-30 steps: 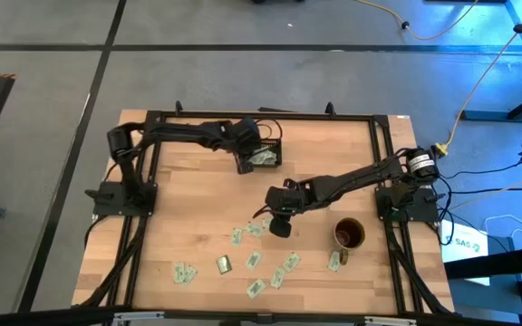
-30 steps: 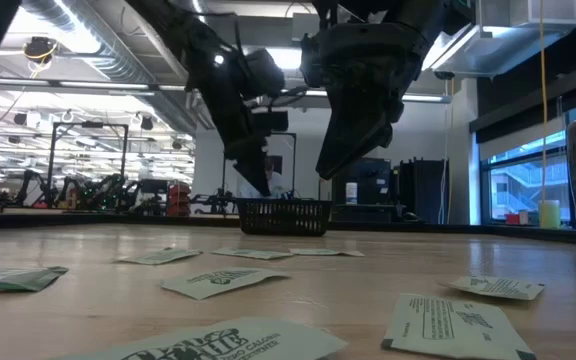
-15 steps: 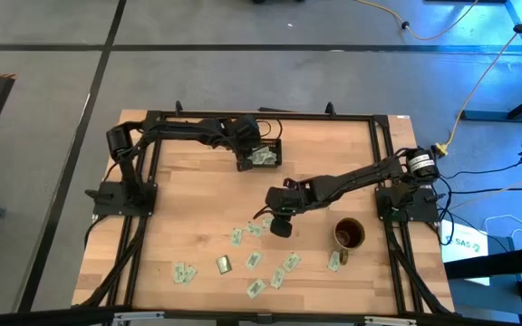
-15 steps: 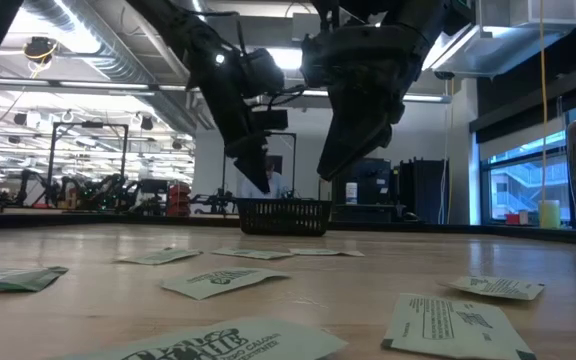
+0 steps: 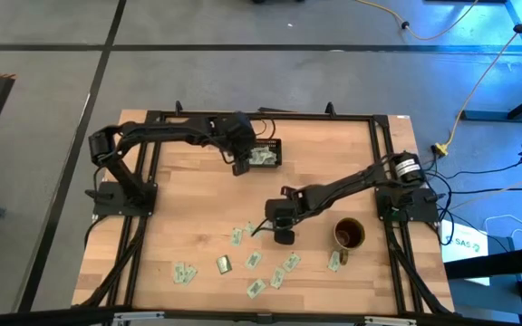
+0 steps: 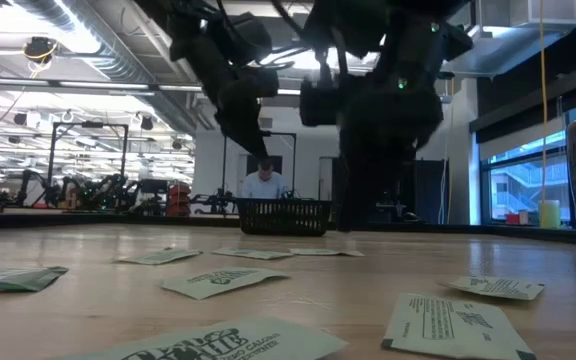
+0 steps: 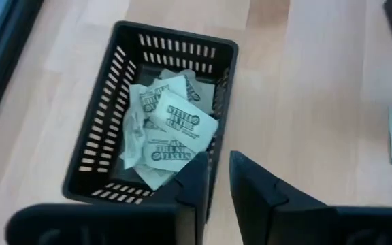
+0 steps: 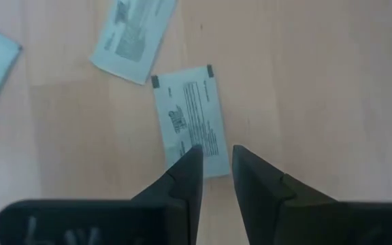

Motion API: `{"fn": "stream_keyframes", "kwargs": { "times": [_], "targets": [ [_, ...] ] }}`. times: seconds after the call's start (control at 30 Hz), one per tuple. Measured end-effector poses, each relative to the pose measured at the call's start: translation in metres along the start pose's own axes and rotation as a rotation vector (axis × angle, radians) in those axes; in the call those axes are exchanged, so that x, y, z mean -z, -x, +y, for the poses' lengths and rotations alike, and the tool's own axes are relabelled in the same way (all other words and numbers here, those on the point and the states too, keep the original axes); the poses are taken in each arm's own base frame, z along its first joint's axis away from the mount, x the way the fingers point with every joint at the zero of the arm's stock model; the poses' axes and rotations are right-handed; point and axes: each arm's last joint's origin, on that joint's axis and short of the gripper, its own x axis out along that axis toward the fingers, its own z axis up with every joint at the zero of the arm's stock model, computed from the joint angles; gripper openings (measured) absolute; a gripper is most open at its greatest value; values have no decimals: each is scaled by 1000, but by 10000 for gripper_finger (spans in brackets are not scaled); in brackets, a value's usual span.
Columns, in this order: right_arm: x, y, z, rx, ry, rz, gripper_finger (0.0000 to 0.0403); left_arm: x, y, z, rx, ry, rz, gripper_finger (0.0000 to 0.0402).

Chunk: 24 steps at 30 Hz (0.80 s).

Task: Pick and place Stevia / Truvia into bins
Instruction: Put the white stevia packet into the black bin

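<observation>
The black slatted bin (image 7: pixel 107 116) stands at the table's far side with several pale green and white Stevia packets (image 7: pixel 175 126) in it. My left gripper (image 7: pixel 213 178) hangs open and empty above the bin's near wall, also seen in the high view (image 5: pixel 240 166). Many more packets (image 5: pixel 254 260) lie flat on the wood toward the near edge. My right gripper (image 8: pixel 215 155) is open and points down at one packet (image 8: pixel 189 116) in the table's middle (image 5: pixel 282 234). One fingertip stands over that packet's end. My right gripper comes from above, pointing steeply down, with its open fingertips (image 8: pixel 194 158) at one short end of the flat packet (image 8: pixel 197 139). The packet lies on the table. I cannot tell whether the fingers touch it.
A round brownish mug (image 5: pixel 349 234) stands right of my right gripper. Loose packets lie close by (image 8: pixel 135 34) and near the front edge (image 5: pixel 185 272). The black frame rails (image 5: pixel 383 163) run along both sides of the table.
My left gripper has risen and drawn back a little from the bin toward the table's left. My right gripper has sunk from well above the table down to the packets in the middle, rolling a little as it went.
</observation>
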Motion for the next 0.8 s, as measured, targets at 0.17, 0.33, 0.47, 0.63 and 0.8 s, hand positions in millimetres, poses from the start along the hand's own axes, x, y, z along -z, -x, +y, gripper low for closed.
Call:
{"fn": "stream_keyframes", "kwargs": {
  "times": [0.17, 0.33, 0.47, 0.63, 0.8],
  "targets": [
    [3, -9, 0, 8, 1, 26, 84, 0, -3, -12, 14, -29, 18, 49],
    [6, -17, 0, 22, 18, 56, 84, 0, -4, -21, 28, -51, 19, 47],
    [10, -26, -1, 39, 33, 101, 82, 0, -4, -25, 35, -60, 19, 49],
    [12, -28, -1, 32, 35, 123, 51, 0, -4, -30, 43, -69, 19, 46],
    [13, -28, -2, 35, 36, 128, 7, -1, -5, -34, 49, -79, 20, 43]
  ]
}}
